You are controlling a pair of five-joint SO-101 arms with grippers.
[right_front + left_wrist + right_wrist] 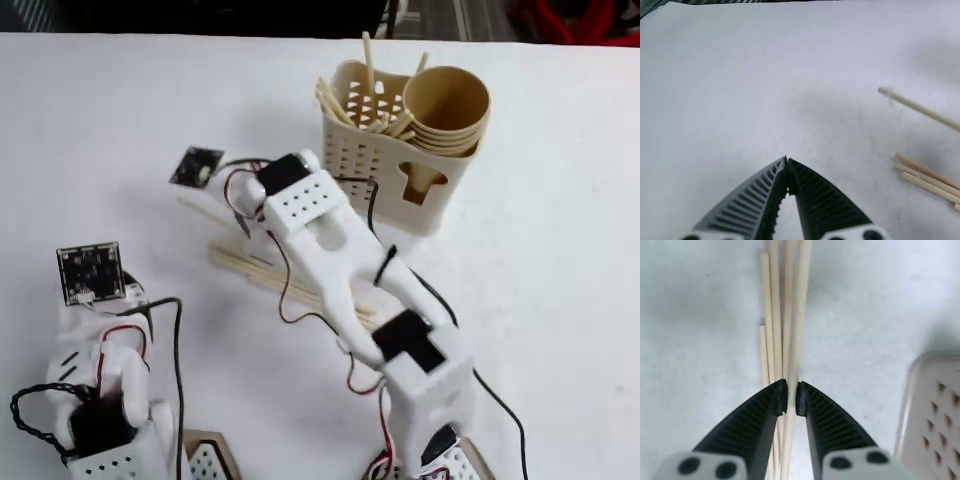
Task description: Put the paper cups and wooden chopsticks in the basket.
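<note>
Table (560, 300) is bearing the whole arrangement. The right arm (340, 240) is lying extended over it, so that the right gripper (788, 392) is sitting directly over the loose bundle of wooden chopsticks (785, 300). Its jaws are standing narrow, pinched on a stick near its middle. The bundle is running both ways past the fingertips, flat on the table. Taking the stick near its middle is presumably meant to keep it balanced for the carry.

The left arm (100, 400) is resting folded well apart from the right gripper. The left gripper (787, 165) is pressed closed on nothing above bare table, apparently parked out of the way.

The basket (370, 160) is standing near the right gripper, off to one side. The paper cups (445, 105) are sitting nested in one end of it, a compact stack that is leaving room for sticks. Several stowed chopsticks (368, 60) are leaning upright beside the cups. The cup part of the task is thus looking done.

A stray stick (205, 212) is lying between the right gripper's jaws, and is the one being taken.
</note>
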